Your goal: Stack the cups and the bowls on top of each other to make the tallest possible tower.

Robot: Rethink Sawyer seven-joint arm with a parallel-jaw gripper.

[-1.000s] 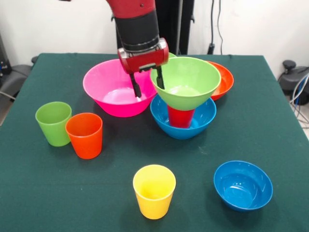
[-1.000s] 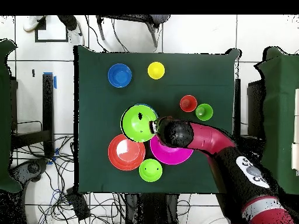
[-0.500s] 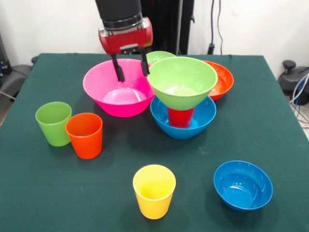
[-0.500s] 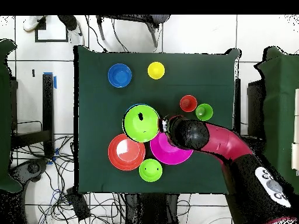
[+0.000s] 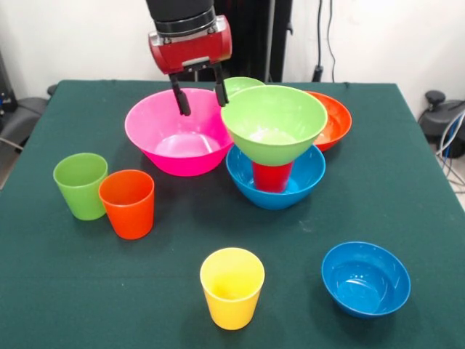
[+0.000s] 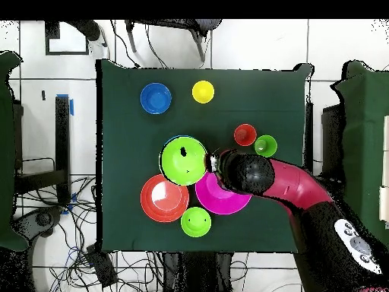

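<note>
Fingers (image 5: 199, 91) spread, empty, above big pink bowl (image 5: 156, 127)

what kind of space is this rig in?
Probably a robotics lab. A green-cloth table stands on a tiled floor with loose cables beside it, and the arm's gripper hangs above plastic bowls and cups.

tower (image 5: 274, 142) stands between two bowls (image 5: 179, 131), cups (image 5: 127, 203) spread before them.
</note>
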